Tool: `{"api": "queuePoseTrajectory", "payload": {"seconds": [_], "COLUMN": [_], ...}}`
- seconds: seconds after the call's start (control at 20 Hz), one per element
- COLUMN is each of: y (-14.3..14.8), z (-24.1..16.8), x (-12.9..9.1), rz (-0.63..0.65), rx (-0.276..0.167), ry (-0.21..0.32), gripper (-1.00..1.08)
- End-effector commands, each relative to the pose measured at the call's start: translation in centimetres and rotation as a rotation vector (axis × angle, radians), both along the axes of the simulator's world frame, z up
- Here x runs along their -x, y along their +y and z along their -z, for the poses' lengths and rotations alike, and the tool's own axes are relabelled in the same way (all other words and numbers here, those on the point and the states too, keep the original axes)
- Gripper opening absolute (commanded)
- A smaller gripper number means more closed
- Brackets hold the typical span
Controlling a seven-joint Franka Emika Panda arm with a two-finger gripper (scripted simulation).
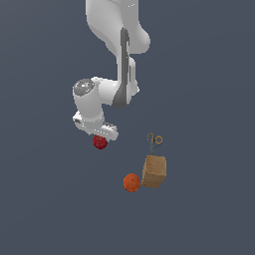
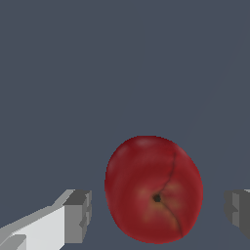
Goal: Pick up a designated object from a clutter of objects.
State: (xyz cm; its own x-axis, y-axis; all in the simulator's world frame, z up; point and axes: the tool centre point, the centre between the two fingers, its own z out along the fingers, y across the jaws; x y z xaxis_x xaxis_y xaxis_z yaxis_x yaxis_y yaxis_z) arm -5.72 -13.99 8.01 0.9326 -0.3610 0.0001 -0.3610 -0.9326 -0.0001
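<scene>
The dark-red apple (image 1: 100, 142) lies on the grey floor, right under the white hand of my arm. In the wrist view the apple (image 2: 154, 190) sits between my two grey fingertips (image 2: 78, 215), with a gap on each side. My gripper (image 1: 101, 138) is open around the apple and does not touch it; it also shows in the wrist view (image 2: 158, 214). The rest of the clutter lies apart, toward the exterior view's right: the orange fruit (image 1: 131, 183), the tan box (image 1: 154, 171) and the small scissors (image 1: 155, 140).
The orange fruit touches or nearly touches the tan box. The scissors lie just behind the box. The arm's white links (image 1: 117, 60) rise above the hand. The floor is plain dark grey all around.
</scene>
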Motion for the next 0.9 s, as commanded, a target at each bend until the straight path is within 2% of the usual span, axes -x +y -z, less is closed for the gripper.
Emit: {"api": "queuePoseTrajectory", "payload": {"seconds": [0.0, 0.45, 0.5, 0.85], "y": [0.0, 0.0, 0.0, 0.0], "z": [1.2, 3.4, 3.4, 3.4], "x": [0.1, 0.1, 0.1, 0.1], "rz": [0.001, 0.002, 0.002, 0.002], "rx": [0.0, 0.0, 0.0, 0.0], "ry": [0.001, 0.0, 0.0, 0.0], "gripper": [1.0, 1.0, -1.0, -1.0]}}
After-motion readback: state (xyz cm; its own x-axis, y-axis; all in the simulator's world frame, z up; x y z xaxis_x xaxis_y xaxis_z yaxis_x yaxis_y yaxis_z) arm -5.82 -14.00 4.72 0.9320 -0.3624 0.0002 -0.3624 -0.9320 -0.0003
